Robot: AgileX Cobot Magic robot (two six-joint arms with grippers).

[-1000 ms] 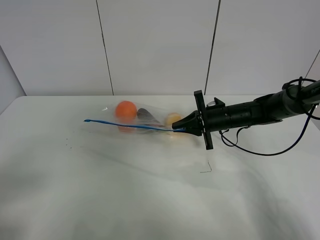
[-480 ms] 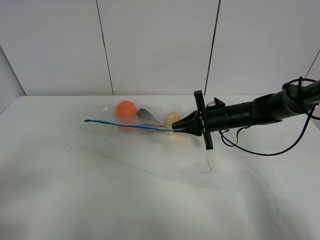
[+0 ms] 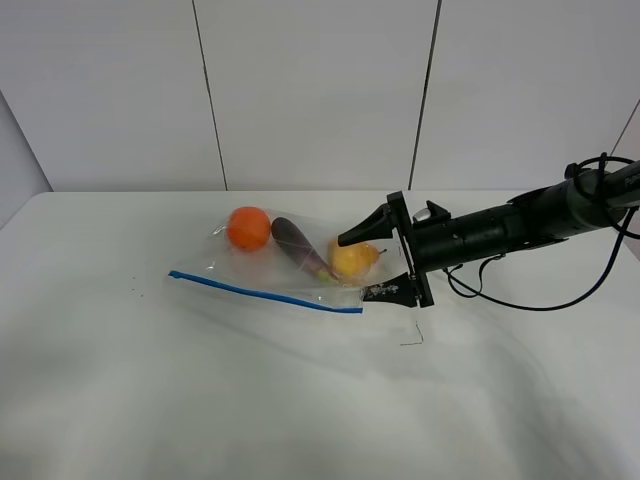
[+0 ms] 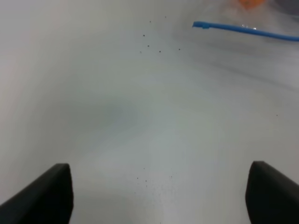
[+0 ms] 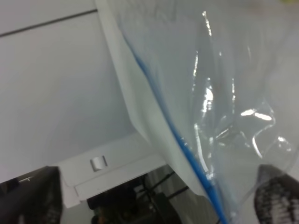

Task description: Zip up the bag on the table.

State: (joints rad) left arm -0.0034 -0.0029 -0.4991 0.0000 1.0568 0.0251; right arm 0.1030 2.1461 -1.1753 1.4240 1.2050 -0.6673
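Note:
The clear bag [image 3: 290,262] lies flat on the white table [image 3: 200,380], its blue zipper strip [image 3: 265,292] along the near edge. An orange [image 3: 248,227], a purple eggplant [image 3: 300,247] and a yellow pear [image 3: 350,260] show through it. My right gripper [image 3: 363,266] is open at the bag's right end, one finger above the pear, the other by the strip's end. In the right wrist view the strip [image 5: 182,140] runs across crinkled plastic between the open fingers. My left gripper [image 4: 158,186] is open and empty over bare table, the strip's left end [image 4: 243,30] far ahead of it.
A thin dark thread [image 3: 412,335] lies on the table just in front of the right gripper. Tiny dark specks [image 3: 135,292] dot the table left of the bag. The right arm's black cable [image 3: 540,300] loops over the table at the right.
My right gripper has opened and let go of the zipper strip. The bag has dropped flat on the table, its strip now lying nearer the front edge.

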